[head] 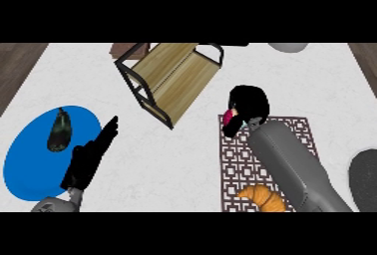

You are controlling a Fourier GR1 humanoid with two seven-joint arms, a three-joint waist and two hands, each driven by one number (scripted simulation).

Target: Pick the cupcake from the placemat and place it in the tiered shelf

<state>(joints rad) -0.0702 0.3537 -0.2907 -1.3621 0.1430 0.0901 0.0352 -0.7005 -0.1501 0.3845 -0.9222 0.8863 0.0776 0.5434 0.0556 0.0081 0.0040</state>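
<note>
My right hand (249,103) hovers over the far left corner of the patterned placemat (239,159), fingers curled round the cupcake (229,115); only a pink sliver of it shows under the thumb. The tiered shelf (171,77), black frame with wooden boards, stands up and to the left of that hand, a short gap away. My left hand (90,159) rests open at the lower left, fingers straight and pointing up-right, over the edge of the blue plate.
A blue plate (29,159) at the left carries a dark eggplant (59,130). A croissant (262,197) lies on the placemat's near end. A dark round object (364,177) sits at the right edge, and a grey bowl (288,47) at the back.
</note>
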